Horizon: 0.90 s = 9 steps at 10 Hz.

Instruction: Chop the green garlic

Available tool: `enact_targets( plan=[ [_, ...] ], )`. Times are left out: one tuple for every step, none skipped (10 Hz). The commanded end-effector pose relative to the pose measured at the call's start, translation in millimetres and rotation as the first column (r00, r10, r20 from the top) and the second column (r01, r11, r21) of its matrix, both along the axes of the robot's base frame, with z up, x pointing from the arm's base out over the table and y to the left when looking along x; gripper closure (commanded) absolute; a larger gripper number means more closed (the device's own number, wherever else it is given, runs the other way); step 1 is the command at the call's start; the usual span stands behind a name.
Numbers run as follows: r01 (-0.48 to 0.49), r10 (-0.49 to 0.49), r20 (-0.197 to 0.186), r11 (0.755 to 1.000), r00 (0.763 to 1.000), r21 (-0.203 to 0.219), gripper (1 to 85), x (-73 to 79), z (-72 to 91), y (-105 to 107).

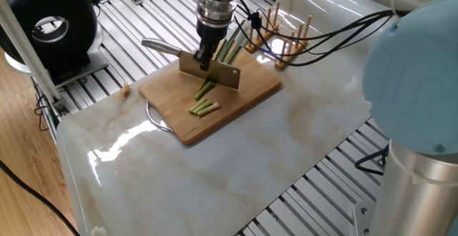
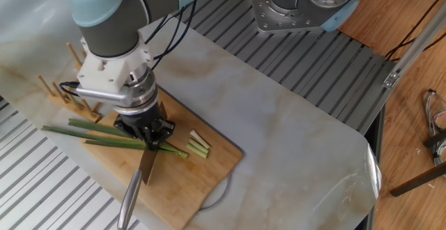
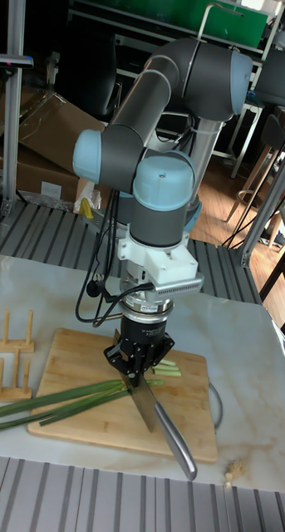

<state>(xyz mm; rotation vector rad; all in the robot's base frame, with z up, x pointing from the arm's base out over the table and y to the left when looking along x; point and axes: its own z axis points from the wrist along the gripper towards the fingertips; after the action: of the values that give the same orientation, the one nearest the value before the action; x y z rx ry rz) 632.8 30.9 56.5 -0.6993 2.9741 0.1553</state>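
Your gripper jaws pinch the knife; green garlic lies directly beneath them on the cutting board, cut pieces just beside.

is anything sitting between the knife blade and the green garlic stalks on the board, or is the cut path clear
Nothing visible blocks it. The end effector grips the knife, whose blade stands directly over the green garlic on the cutting board. The cut pieces lie beside the blade toward the board's handle end, out of the way.
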Motion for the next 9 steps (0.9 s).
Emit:
enact_targets(
  plan=[
    [0.02,-0.02,-0.033,1.0,0.999,0.001,84.3,-2.0,0.7,0.4],
    [0.028,-0.028,-0.045,1.0,0.999,0.009,84.3,-3.6,0.1,3.2],
    [0.032,-0.031,-0.056,0.999,0.998,0.002,84.3,-4.9,0.9,2.8],
    [0.034,-0.034,-0.063,0.999,0.997,-0.009,84.3,-5.4,1.3,0.9],
    [0.04,-0.041,-0.08,0.999,0.996,-0.019,84.3,-7.5,1.6,0.0],
    [0.045,-0.048,-0.096,0.998,0.994,-0.032,84.3,-8.4,2.3,-1.3],
    [0.05,-0.054,-0.11,0.998,0.993,-0.037,84.3,-8.4,2.3,-0.6],
    [0.052,-0.056,-0.116,0.998,0.992,-0.035,84.3,-7.8,0.7,0.8],
    [0.052,-0.056,-0.116,0.998,0.992,-0.033,84.3,-7.0,0.3,1.6]
  ],
)
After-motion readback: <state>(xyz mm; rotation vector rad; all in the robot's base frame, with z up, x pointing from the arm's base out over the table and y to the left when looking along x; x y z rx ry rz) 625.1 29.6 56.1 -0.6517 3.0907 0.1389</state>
